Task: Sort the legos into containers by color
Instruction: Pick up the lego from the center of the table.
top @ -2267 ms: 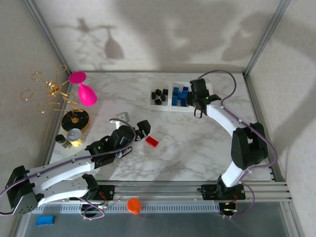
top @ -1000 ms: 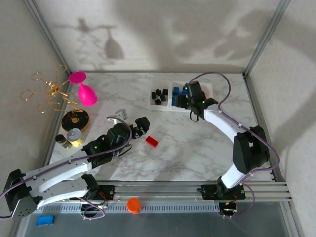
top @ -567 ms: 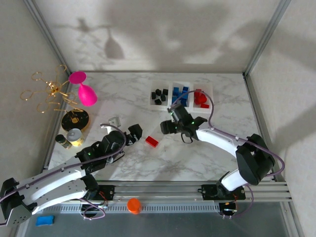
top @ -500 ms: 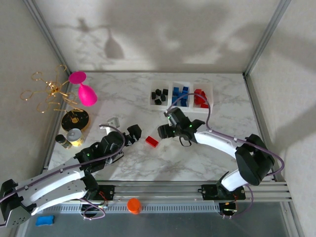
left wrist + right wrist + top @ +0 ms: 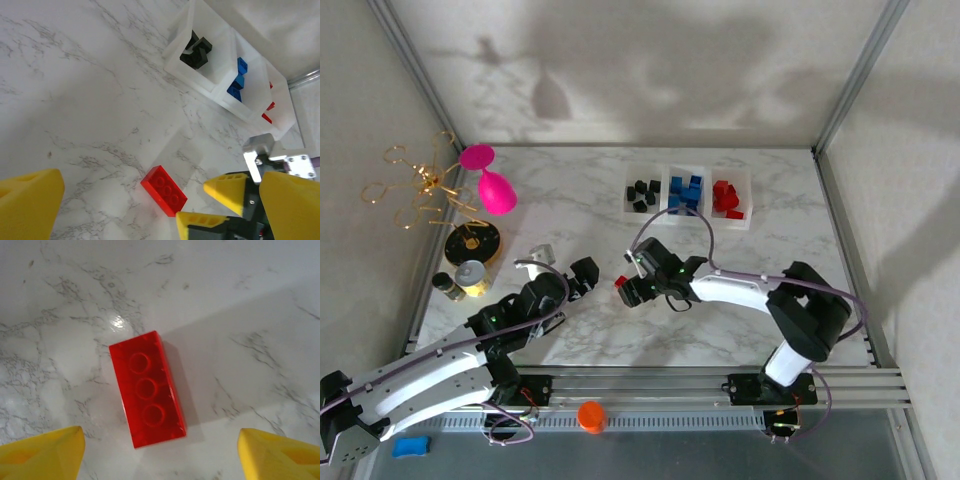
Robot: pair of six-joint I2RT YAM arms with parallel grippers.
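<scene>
Soft, even light fills the enclosure, bright enough that the marble worktop (image 5: 720, 330) looks pale. Broad grey shadows smear across the back wall at the top of the overhead view, the pink goblet (image 5: 492, 185) casting a crisp one among them. In the right wrist view the red brick (image 5: 147, 389) is sharp, with a small glare spot to its upper left and a soft shadow to its right. The yellow fingers (image 5: 45, 450) in the lower corners are blurred.

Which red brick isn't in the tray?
The oblong red brick with three hollow tubes showing, lying upside down on the marble under the open right gripper. The other red bricks sit in the tray's right-end compartment.
</scene>
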